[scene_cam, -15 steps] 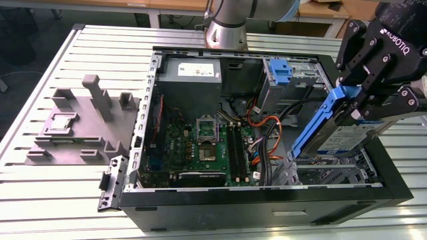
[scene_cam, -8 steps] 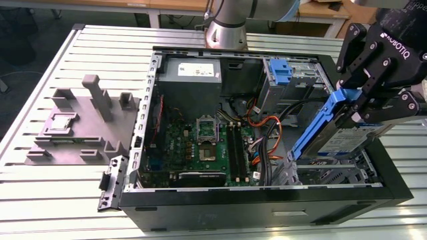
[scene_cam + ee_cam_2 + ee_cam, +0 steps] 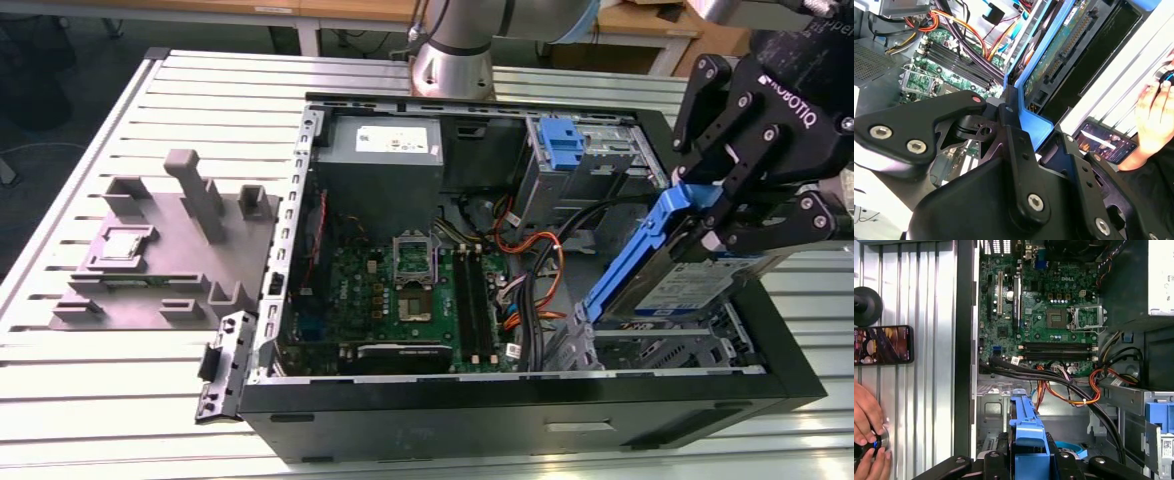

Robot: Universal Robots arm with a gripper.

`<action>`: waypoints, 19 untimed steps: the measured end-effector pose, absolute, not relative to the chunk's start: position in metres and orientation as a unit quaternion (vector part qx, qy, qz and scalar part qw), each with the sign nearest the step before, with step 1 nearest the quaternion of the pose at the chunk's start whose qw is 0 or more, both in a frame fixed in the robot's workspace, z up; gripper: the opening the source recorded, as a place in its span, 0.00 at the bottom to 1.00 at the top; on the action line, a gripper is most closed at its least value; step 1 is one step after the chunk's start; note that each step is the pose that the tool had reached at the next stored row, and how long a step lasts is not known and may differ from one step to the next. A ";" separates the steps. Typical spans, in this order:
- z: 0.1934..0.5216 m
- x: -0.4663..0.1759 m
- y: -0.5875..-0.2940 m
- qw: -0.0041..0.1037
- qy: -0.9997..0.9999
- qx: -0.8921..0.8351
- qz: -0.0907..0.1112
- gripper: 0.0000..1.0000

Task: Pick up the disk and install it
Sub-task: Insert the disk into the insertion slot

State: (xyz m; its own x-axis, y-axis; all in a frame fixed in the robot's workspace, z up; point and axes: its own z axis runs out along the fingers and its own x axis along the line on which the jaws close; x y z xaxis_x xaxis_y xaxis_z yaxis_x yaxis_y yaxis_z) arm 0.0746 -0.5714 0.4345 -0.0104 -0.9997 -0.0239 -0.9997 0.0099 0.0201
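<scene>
Nearest the lens in the second wrist view: black claw point(image 3: 1026, 122), pinching the blue carrier edge of the disk point(image 3: 1064, 45), fingertips largely hidden behind its own linkages. In the exterior view, at right of frame, disk point(image 3: 683, 285) held tilted above the drive bay of the open computer case point(image 3: 534, 400), upper part hidden by the claw point(image 3: 714, 225). Left on the slatted counter point(image 3: 160, 400), a grey fixture point(image 3: 160, 255). In the first wrist view, lower left, a person's hand point(image 3: 866, 420) cut off by the edge, a phone point(image 3: 883, 345) above it, motherboard point(image 3: 1049, 315) at upper centre.
</scene>
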 end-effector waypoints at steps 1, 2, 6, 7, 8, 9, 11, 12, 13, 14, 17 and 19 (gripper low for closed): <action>0.434 0.075 -0.572 0.001 0.711 -0.703 0.016 0.37; 0.434 0.075 -0.572 0.001 0.711 -0.703 0.016 0.37; 0.432 0.075 -0.572 0.001 0.711 -0.703 0.016 0.37; 0.431 0.075 -0.572 0.001 0.711 -0.703 0.016 0.37; 0.431 0.075 -0.572 0.001 0.711 -0.703 0.016 0.37; 0.430 0.075 -0.572 0.001 0.711 -0.703 0.016 0.37; 0.429 0.075 -0.572 0.001 0.711 -0.703 0.016 0.37; 0.428 0.075 -0.572 0.001 0.711 -0.703 0.016 0.37; 0.428 0.075 -0.572 0.001 0.711 -0.703 0.016 0.37; 0.427 0.075 -0.572 0.001 0.711 -0.703 0.016 0.37; 0.426 0.075 -0.572 0.001 0.711 -0.703 0.016 0.37; 0.424 0.075 -0.573 0.001 0.711 -0.703 0.016 0.37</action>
State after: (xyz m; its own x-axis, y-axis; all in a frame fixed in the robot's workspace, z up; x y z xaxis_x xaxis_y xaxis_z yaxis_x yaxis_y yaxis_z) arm 0.0751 -0.5726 0.4242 -0.0104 -0.9997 -0.0240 -0.9997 0.0099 0.0201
